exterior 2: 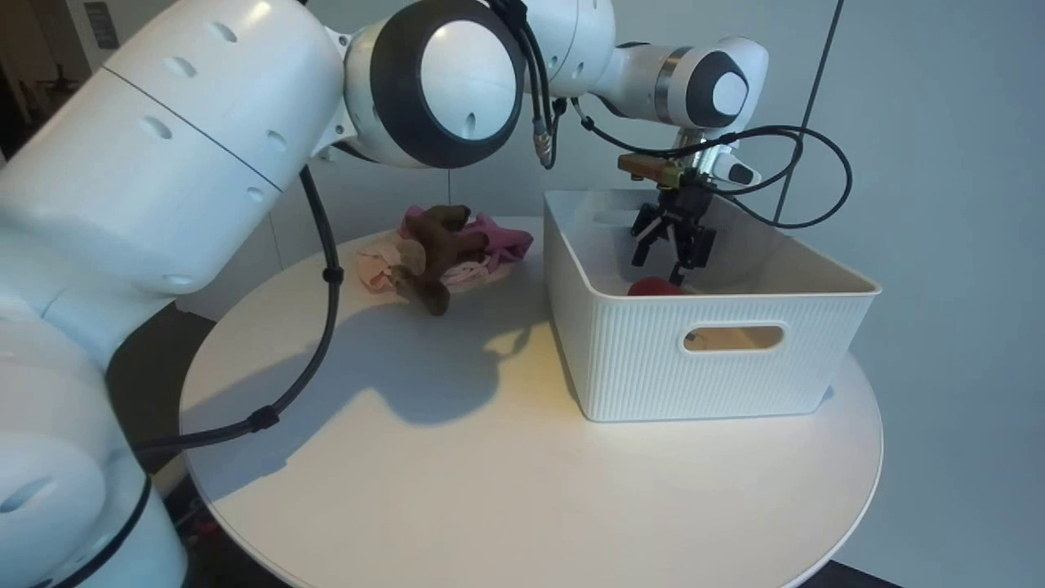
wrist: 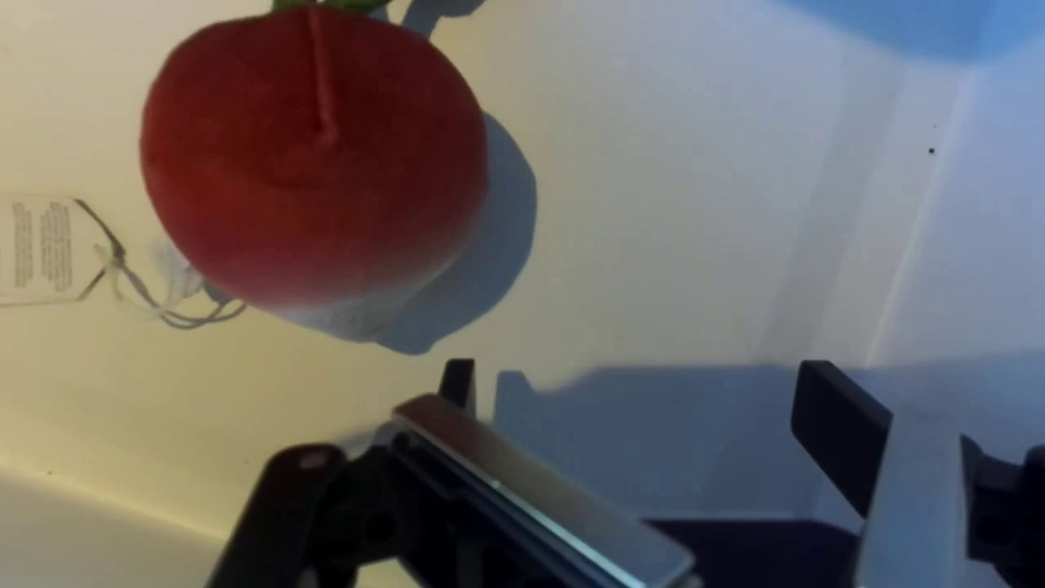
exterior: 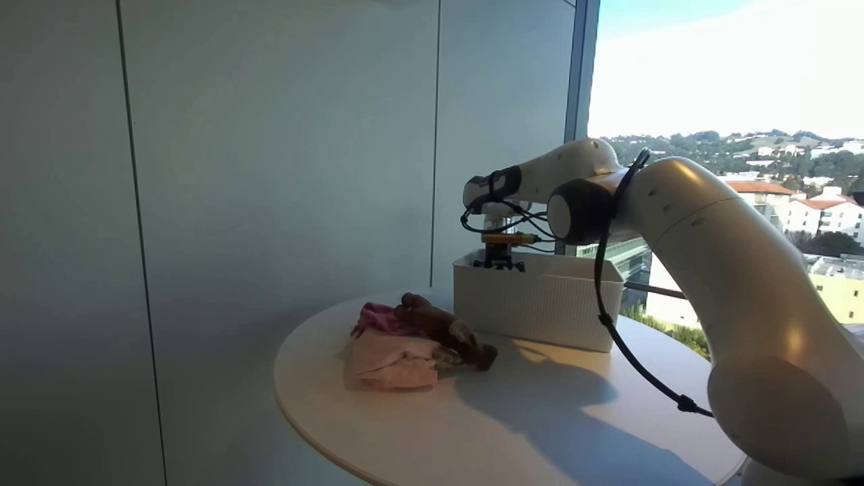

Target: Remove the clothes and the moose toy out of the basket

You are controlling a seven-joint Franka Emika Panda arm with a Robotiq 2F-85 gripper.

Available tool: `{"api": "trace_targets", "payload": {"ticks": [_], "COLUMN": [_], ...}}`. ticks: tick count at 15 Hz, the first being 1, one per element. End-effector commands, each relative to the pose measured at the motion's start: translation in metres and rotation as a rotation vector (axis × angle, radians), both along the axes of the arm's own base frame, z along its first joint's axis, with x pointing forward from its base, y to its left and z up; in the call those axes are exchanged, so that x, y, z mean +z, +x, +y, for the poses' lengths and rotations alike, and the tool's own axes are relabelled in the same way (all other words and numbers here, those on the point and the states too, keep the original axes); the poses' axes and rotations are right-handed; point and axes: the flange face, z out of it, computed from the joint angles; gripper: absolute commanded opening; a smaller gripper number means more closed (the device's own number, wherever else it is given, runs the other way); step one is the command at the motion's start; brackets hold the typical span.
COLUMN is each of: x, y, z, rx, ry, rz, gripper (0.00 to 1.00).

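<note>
Some pink and peach clothes (exterior: pixel 395 368) lie on the white table (exterior 2: pixel 522 490), with a brown moose toy (exterior: pixel 439 327) partly on top. They are well apart from the hand (wrist: pixel 641 388), which hangs inside the white basket (exterior 2: pixel 694 388), its fingers wide apart, near a red toy radish (wrist: pixel 318 180).

- White ribbed rectangular basket (exterior 2: pixel 702 380) stands on the round white table (exterior 2: pixel 522 506).
- Left of it in both exterior views, the brown plush moose toy (exterior 2: pixel 445 249) lies partly on pink fabric clothes (exterior: pixel 391 362).
- Red-and-white rounded plush (wrist: pixel 310 171) sits inside the basket.
</note>
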Motion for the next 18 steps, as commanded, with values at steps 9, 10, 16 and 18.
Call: {"api": "trace_targets", "payload": {"ticks": [9,10,16,18], "x": [0.117,0.146,0.303,0.329], "y": [0.029,0.02,-0.032,-0.044], "z": [0.059,0.057,0.062,0.074], "rx": [-0.017,-0.036,-0.022,0.042], "ry": [-0.107,-0.188,-0.396,-0.326], "rz": [-0.186,-0.186,-0.391,-0.456], "gripper": [0.31,0.24,0.29,0.29]}}
